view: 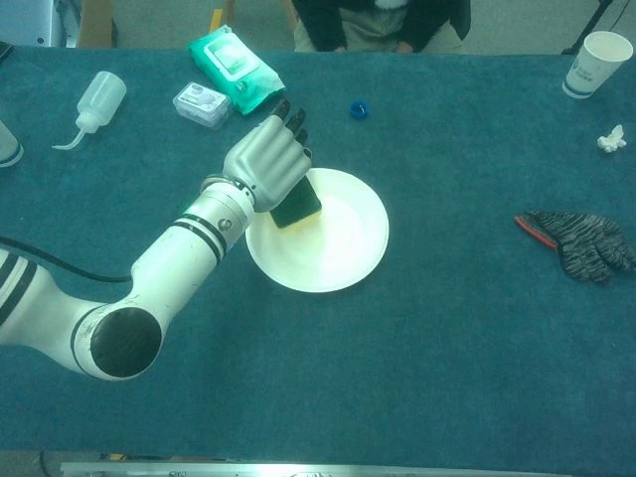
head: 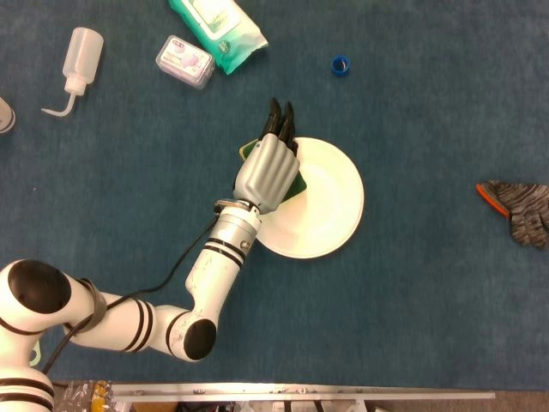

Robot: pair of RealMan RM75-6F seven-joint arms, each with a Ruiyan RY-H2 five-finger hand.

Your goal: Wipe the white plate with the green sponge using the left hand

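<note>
Gripping the green sponge with its yellow underside (view: 297,205), the left hand (head: 268,172) curls its grey fingers over the top — the sponge pressed on the upper-left part of the round white plate (head: 330,210). Beyond the plate lie a small blue bottle cap (head: 340,64) and a teal wet-wipes packet (view: 235,68); a striped grey glove (view: 581,243) sits far right.

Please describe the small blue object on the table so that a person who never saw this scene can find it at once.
Start from the white plate in the middle of the blue table, where the left hand holds the green sponge. Look past the plate's far edge: the blue cap lies there alone on the cloth. It is a tiny bright-blue ring, much smaller than the green wipes pack further left.
</note>
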